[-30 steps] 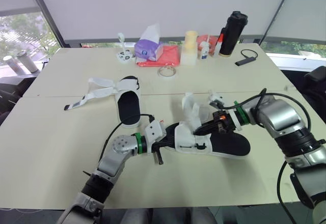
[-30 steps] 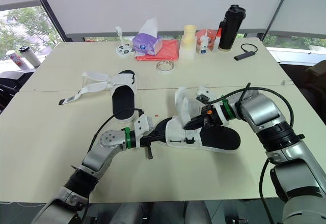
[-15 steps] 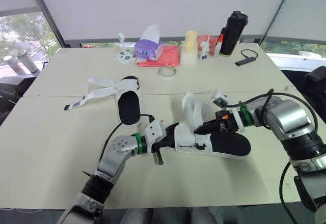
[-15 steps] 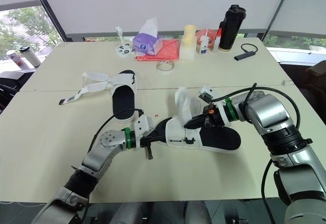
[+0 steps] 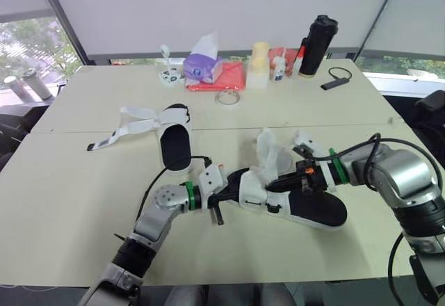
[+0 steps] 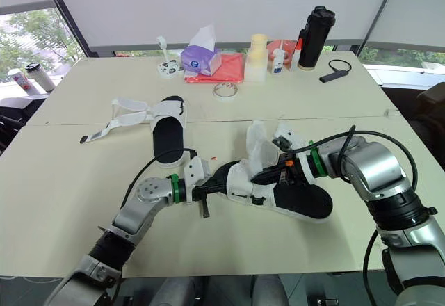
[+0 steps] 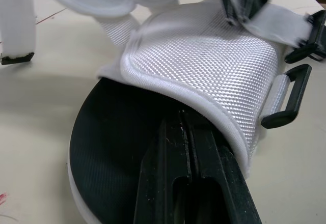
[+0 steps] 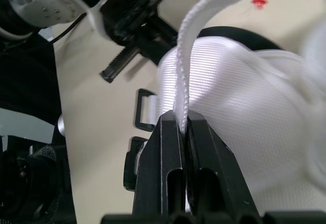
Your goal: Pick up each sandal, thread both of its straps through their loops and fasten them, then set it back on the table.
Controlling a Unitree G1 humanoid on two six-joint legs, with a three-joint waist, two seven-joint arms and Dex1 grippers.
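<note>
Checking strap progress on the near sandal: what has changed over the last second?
The right gripper, shut on a white fabric strap, pulled toward the robot's right and nearer its body; the white sandal with a black sole shifted along, heel end going that way. The left gripper stays shut at its toe end. The other white sandal farther back is unmoved.

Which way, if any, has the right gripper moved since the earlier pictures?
Yes: the right gripper, shut on a strap, has moved away from the seam, toward the robot.
</note>
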